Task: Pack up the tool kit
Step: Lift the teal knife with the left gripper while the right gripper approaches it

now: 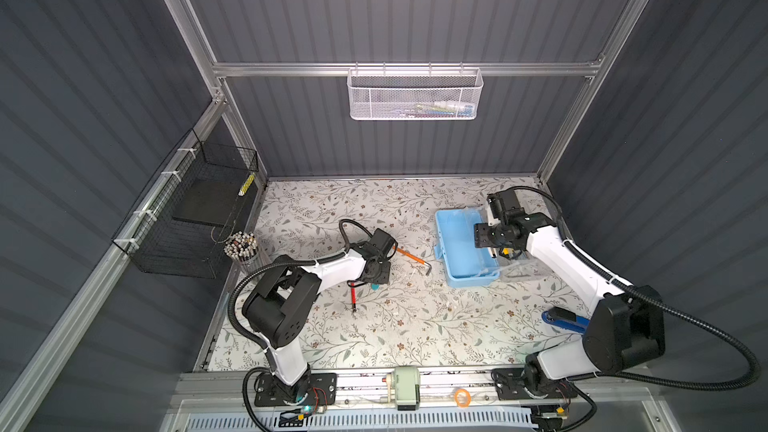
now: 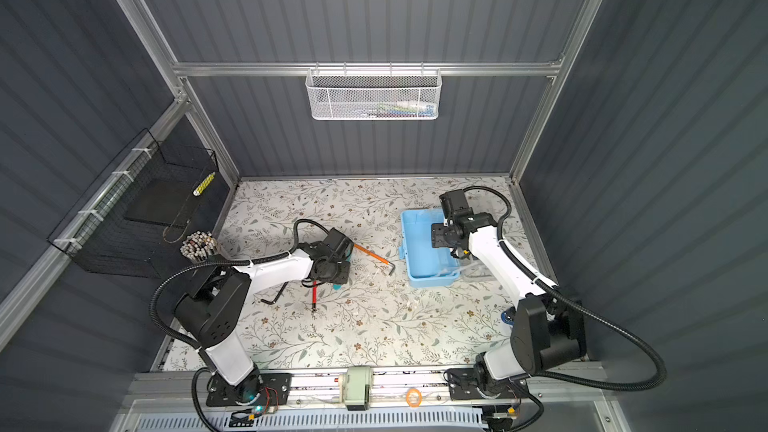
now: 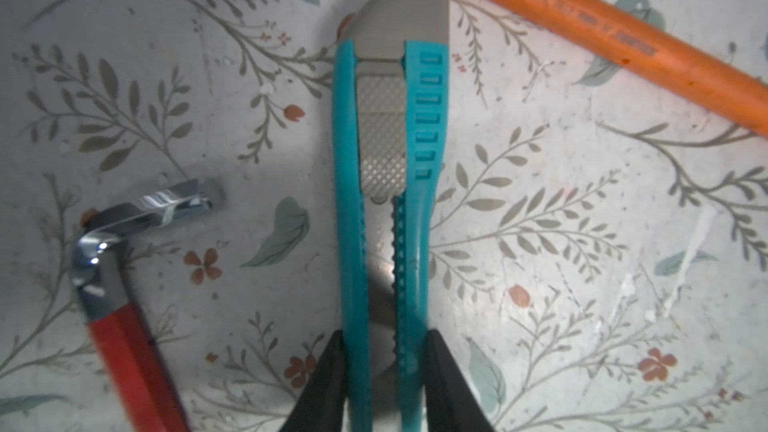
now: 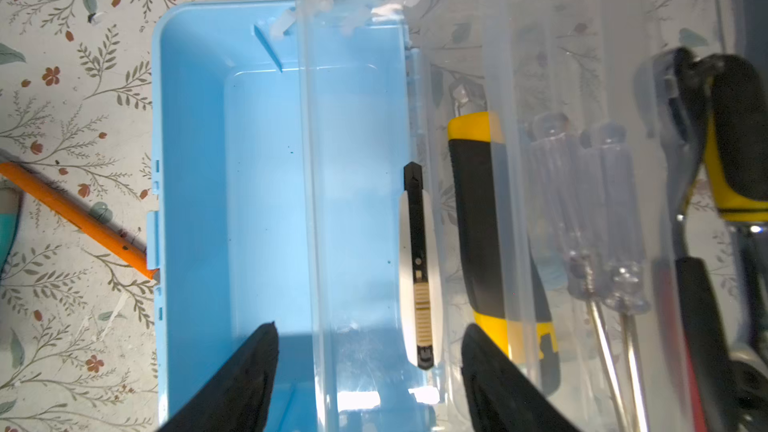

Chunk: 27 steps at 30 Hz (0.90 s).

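My left gripper (image 3: 384, 351) is shut on the teal utility knife (image 3: 390, 160), one finger against each side of its handle, low over the floral mat at centre-left (image 1: 376, 274). An orange-handled hex key (image 3: 602, 31) and a red-handled tool (image 3: 129, 347) lie close by. The light-blue box (image 1: 457, 251) stands open at the right. Its clear lid (image 4: 582, 56) is folded to the side. A yellow-black knife (image 4: 478, 209), clear-handled screwdrivers (image 4: 582, 201) and a slim white knife (image 4: 417, 268) show through the clear plastic. My right gripper (image 4: 370, 351) hangs open above the box, holding nothing.
A black wire basket (image 1: 187, 218) hangs on the left wall and a white mesh basket (image 1: 415, 95) on the back wall. A cup of pens (image 1: 243, 245) stands at the mat's left edge. A blue object (image 1: 565, 320) lies by the right arm. A black hex key (image 2: 276, 297) lies under the left arm.
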Tool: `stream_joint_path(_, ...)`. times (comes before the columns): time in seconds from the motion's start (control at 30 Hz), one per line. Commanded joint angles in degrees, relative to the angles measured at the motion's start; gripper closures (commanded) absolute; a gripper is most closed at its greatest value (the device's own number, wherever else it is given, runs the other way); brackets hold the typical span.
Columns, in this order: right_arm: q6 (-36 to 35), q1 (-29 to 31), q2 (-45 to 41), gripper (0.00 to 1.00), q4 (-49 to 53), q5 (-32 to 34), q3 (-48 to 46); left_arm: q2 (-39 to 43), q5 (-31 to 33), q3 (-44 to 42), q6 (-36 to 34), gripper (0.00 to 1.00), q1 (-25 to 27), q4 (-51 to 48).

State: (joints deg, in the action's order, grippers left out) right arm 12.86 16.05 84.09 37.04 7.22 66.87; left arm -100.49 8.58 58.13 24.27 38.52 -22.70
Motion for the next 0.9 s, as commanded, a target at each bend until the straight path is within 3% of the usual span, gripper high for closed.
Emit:
stream_joint_path(0.0, 1.16, 1.01, -1.30, 0.28, -0.45, -2.09, -0.43, 1.40, -0.50, -1.97, 0.56, 0.74, -0.38, -3.05)
stream_joint_path(0.33, 5.73, 5.49, 0.78, 0.28, -5.22, -8.94, 0.19, 6.09, 0.84, -1.94, 0.78, 0.77, 0.39, -3.21)
stream_joint_path(0.87, 13.38, 12.89, 8.51, 0.28, -14.47, -17.86, 3.06, 12.05, -1.17, 0.13, -0.29, 0.77, 6.28, 3.30)
